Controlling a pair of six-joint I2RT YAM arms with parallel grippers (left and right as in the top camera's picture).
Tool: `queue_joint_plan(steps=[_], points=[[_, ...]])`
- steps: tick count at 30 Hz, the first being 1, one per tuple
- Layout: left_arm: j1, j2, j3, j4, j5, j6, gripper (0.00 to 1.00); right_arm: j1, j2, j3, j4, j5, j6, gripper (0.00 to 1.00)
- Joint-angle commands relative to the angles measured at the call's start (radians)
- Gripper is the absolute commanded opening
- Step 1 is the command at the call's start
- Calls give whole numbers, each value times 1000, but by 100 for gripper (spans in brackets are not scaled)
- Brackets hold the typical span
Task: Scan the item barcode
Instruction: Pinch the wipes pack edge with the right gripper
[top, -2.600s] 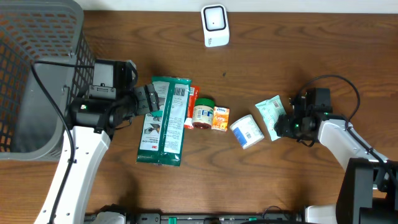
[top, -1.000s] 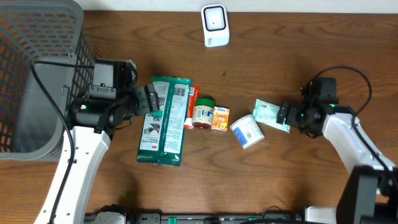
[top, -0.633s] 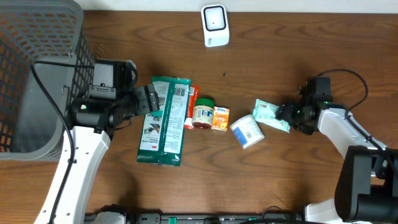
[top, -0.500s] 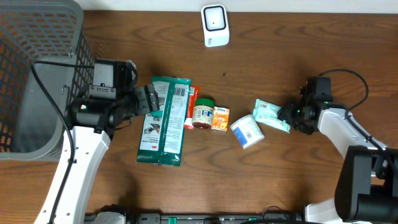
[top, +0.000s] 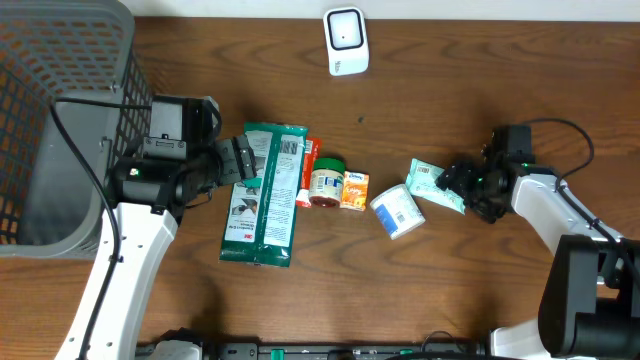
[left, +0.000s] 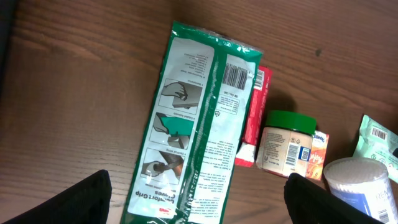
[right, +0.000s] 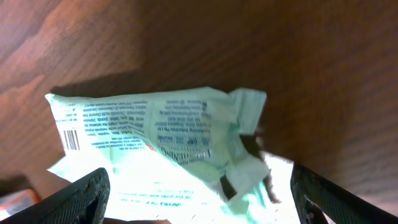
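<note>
Grasp step: my right gripper (top: 457, 183) sits at the mint pouch (top: 428, 182), which lies flat on the table (top: 450, 90) beside the white tub (top: 397, 211). Its jaws are apart, nothing clamped. Left gripper (top: 240, 158) hangs wide open by the green pack (top: 265, 195). Next I'd close on the pouch, lift, and show its barcode to the scanner (top: 346, 41).

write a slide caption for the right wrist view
Open right pincer above a crumpled pale green packet on the wooden table, barcode showing at its left end
</note>
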Motion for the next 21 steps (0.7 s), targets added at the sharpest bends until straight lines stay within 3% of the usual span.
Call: queue_joint_plan(steps=[1, 5, 6, 7, 8, 14, 21], points=[[-2, 2, 12, -1, 1, 10, 86, -2, 7, -10, -22, -35, 229, 87], [-2, 2, 12, -1, 1, 10, 85, -2, 7, -10, 5, -15, 331, 77], [-2, 2, 12, -1, 1, 10, 85, -2, 7, -10, 11, -6, 351, 70], [-2, 2, 12, -1, 1, 10, 85, -1, 7, -11, 17, -5, 383, 57], [-2, 2, 12, -1, 1, 10, 86, 2, 7, -11, 16, -6, 399, 55], [-2, 2, 12, -1, 1, 10, 85, 33, 7, -16, 14, -8, 478, 53], [-2, 2, 12, -1, 1, 10, 85, 34, 7, -16, -35, -66, 586, 64]])
